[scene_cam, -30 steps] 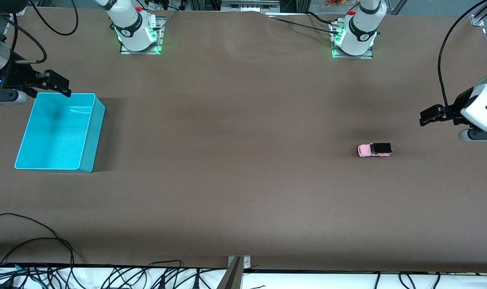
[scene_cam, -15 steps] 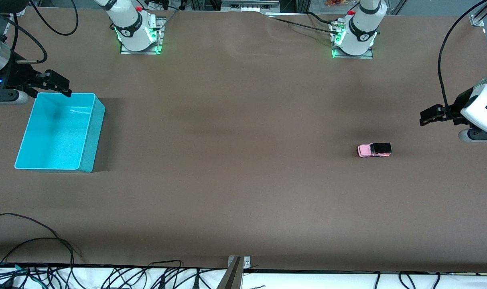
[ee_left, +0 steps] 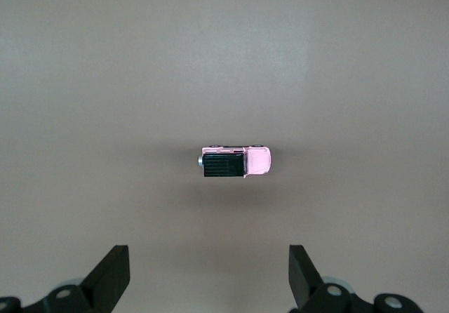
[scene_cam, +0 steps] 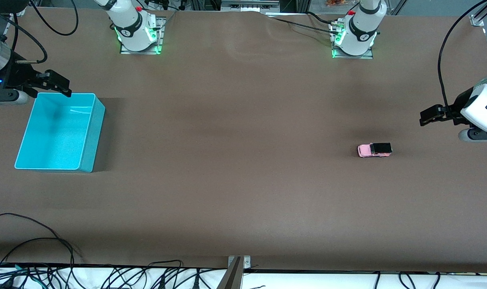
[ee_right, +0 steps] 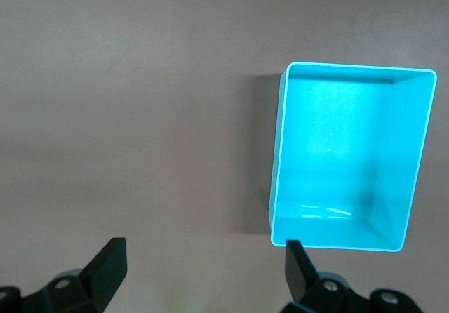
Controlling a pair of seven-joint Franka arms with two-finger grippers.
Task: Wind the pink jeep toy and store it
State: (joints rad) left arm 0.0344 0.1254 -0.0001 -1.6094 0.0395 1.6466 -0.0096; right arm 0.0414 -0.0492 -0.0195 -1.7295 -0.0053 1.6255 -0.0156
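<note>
1. Jeep placement: the pink jeep toy (scene_cam: 374, 150) is seen upright on its wheels on the brown table (scene_cam: 243, 180), toward the left arm's end, well apart from the turquoise bin (scene_cam: 88, 132).
2. The left gripper (scene_cam: 427, 115) is held in the air near the toy, fingers (ee_left: 112, 274) spread wide, nothing gripped.
3. The right gripper (scene_cam: 59, 85) is held over the bin's rim at the right arm's end, spread wide and empty.
4. No contact with the toy is seen.
</note>
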